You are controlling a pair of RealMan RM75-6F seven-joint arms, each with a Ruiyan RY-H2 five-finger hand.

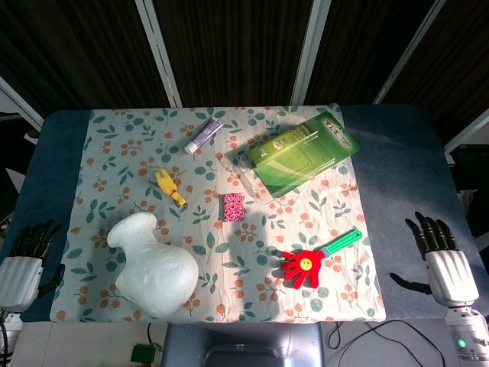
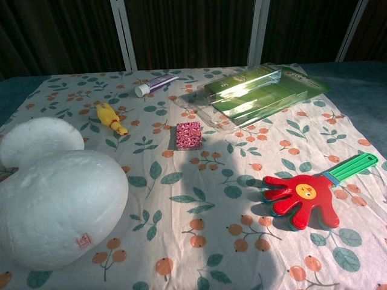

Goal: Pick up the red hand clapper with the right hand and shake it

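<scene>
The red hand clapper (image 1: 306, 265) lies on the floral cloth (image 1: 114, 145), well left of the empty right hand (image 1: 442, 256), fingers apart.

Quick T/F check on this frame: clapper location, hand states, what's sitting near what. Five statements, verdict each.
1. The red hand-shaped plastic clapper with a green handle lies flat on the floral tablecloth. True.
2. The right hand holds the clapper. False: it rests apart from it at the table's edge, holding nothing.
3. The white foam vase stands upright. False: it lies on its side.
4. The small pink patterned square lies between the yellow rubber chicken toy and the green clear-plastic package. True.
5. The left hand touches the vase. False: it is apart from it, beside the cloth.
</scene>
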